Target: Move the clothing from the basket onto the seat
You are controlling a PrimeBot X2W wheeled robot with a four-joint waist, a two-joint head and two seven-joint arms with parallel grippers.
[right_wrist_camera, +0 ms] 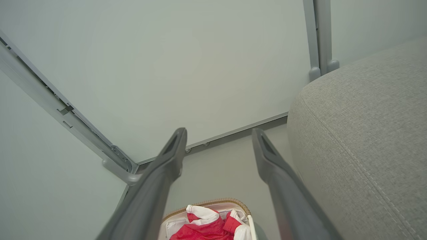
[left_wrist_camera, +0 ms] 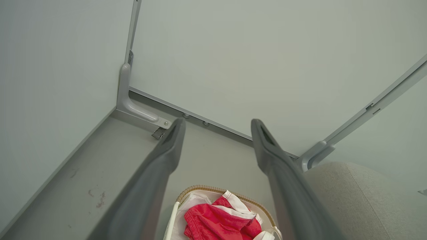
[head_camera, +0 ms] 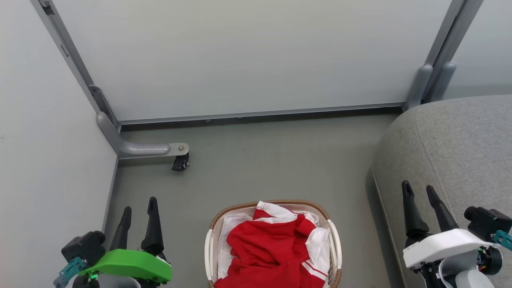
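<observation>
The basket [head_camera: 208,244] stands on the floor [head_camera: 260,160] at the bottom middle of the head view, between the two grippers. Its oval appears to run lengthwise from left to right, and its near side is cut off by the picture's edge. The clothing [head_camera: 272,248] lies heaped inside it. A white, red-striped edge pokes up at the far side, and a white sleeve with striped trim lies on the right side. The fabric is bright red and crumpled, and it rises slightly above the brown rim.

The seat [head_camera: 460,140] is grey and rounded, to the right of the basket.

The left gripper [head_camera: 140,204] hangs over the floor left of the basket, its fingers [head_camera: 152,224] apart and holding nothing. The right gripper [head_camera: 418,185] hovers before the seat's edge, fingers [head_camera: 412,216] likewise spread and empty.
</observation>
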